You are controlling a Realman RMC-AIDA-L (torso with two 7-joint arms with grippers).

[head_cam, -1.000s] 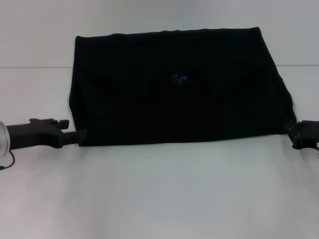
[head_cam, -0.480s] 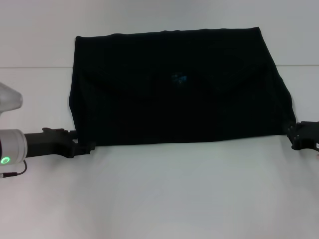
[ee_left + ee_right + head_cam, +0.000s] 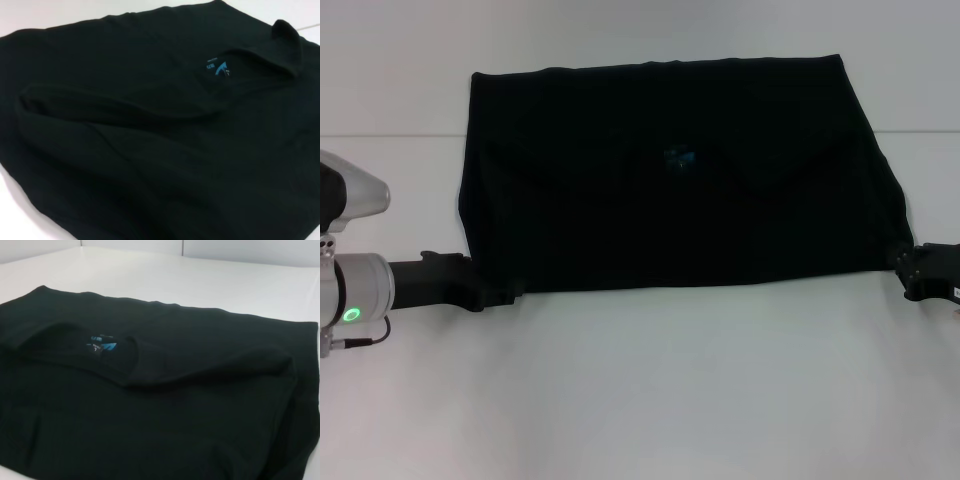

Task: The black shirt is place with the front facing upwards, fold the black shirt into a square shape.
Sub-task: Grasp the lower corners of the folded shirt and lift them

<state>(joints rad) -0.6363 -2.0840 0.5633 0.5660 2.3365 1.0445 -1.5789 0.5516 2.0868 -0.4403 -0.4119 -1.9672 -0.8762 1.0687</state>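
The shirt (image 3: pixel 670 180) lies folded across the table's (image 3: pixel 640 400) far half. Left gripper (image 3: pixel 505 297) and right gripper (image 3: pixel 902 262) sit at its near corners; the left is part open, the right's finger state cannot be determined. Have both corners pinched evenly before lifting.

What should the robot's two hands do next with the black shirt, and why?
Probably the left should close on its near corner, and both should lift once each corner is pinched; whether the right is open or closed cannot be determined. The left gripper sits at the near left corner of the black shirt and the right gripper at the near right corner. The shirt lies as a wide rectangle on the table, not yet a square.
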